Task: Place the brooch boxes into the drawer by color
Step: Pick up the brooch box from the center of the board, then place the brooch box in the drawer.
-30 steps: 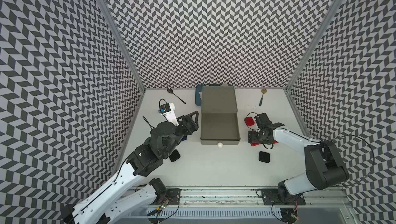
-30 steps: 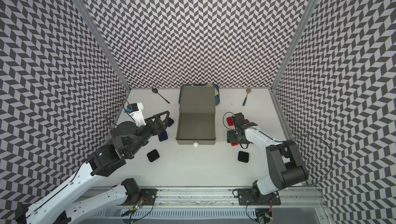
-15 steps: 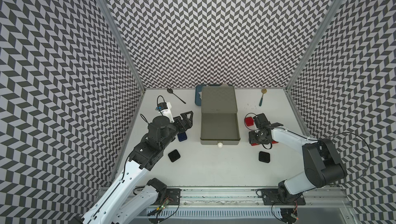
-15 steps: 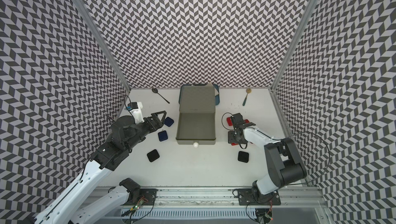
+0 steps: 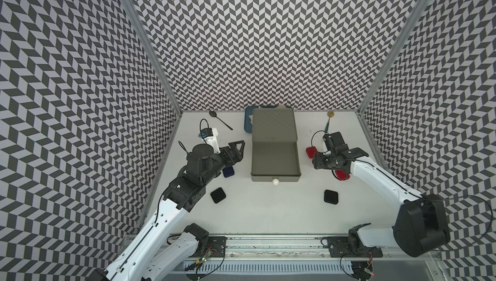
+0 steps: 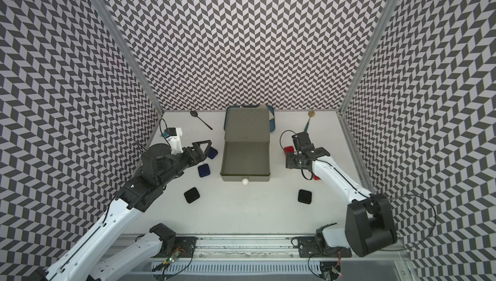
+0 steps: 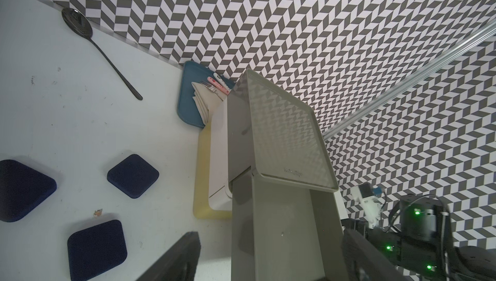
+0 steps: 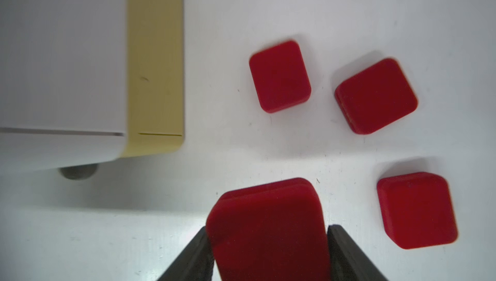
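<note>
On the right side of the desk point(image 5: 268, 212), your right pincer point(image 8: 268, 242) is pinching a red brooch box point(image 8: 268, 212) from both sides. That box looks lifted, closer to the wrist camera than the rest. Three more red boxes point(image 8: 279, 77) point(image 8: 375, 95) point(image 8: 417, 209) lie flat on the desk close by, each apart from the others. The drawer chest point(image 5: 274, 125) stands in the middle, toward the far wall. Its top grey drawer point(image 5: 263, 179) is pulled out to the near side, with a white knob point(image 5: 275, 182) on its front. Below it you can see a white tier point(image 7: 218, 158) and a yellow tier point(image 7: 202, 185). Your left pincer point(image 5: 237, 149) is spread wide open and holds nothing; it hangs just left of the grey drawer. Three navy boxes point(image 7: 25, 189) point(image 7: 132, 176) point(image 7: 96, 248) lie on the desk left of the chest, near that pincer. One black box point(image 5: 217, 195) lies near and left, and a second black box point(image 5: 331, 197) lies near and right, well apart. Far back you have a black spoon point(image 5: 221, 121) on the left, a gold spoon point(image 5: 328, 124) on the right, and a blue tray point(image 5: 248, 124) behind the chest.
</note>
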`<state>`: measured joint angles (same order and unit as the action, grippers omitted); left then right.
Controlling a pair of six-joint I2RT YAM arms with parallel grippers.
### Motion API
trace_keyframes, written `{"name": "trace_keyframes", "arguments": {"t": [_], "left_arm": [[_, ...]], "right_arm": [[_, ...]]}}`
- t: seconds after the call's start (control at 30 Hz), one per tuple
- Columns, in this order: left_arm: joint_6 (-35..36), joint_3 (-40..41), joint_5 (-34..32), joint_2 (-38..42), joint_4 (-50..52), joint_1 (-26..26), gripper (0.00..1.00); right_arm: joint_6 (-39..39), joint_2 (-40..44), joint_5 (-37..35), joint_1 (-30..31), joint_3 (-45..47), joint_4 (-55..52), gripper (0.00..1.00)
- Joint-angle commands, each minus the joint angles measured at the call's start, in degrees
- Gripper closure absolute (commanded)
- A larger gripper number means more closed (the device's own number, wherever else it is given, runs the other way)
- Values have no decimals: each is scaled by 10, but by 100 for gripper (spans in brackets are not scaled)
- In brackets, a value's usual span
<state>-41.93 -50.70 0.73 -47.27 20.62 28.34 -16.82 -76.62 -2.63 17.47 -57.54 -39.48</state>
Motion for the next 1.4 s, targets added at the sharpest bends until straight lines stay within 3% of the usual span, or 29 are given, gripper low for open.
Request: {"name": "trace_keyframes", "arguments": {"t": [0.0, 0.17, 0.3, 0.37, 0.5, 0.87, 1.37], "left_arm": [[4, 1, 11, 1, -15, -5, 12], [6, -7, 10, 0, -10, -8, 12], [11, -17, -7, 1, -3, -8, 12], [16, -22, -16, 0, 3, -9, 12], [26, -27, -25, -3, 16, -14, 12], [19, 2, -15, 14, 14, -46, 11], [18, 22, 0, 24, 15, -64, 11]], "right_arm": [[-4, 45, -5, 3, -53, -32, 55], [-3, 81, 23, 23, -154, -73, 56], [19, 84, 6, 105, -226, -81, 53], [32, 78, 36, 125, -250, -84, 53], [76, 55, 79, 168, -267, -80, 53], [179, -29, 49, 309, -314, -94, 51], [260, -153, -1, 359, -365, -144, 50]]}}
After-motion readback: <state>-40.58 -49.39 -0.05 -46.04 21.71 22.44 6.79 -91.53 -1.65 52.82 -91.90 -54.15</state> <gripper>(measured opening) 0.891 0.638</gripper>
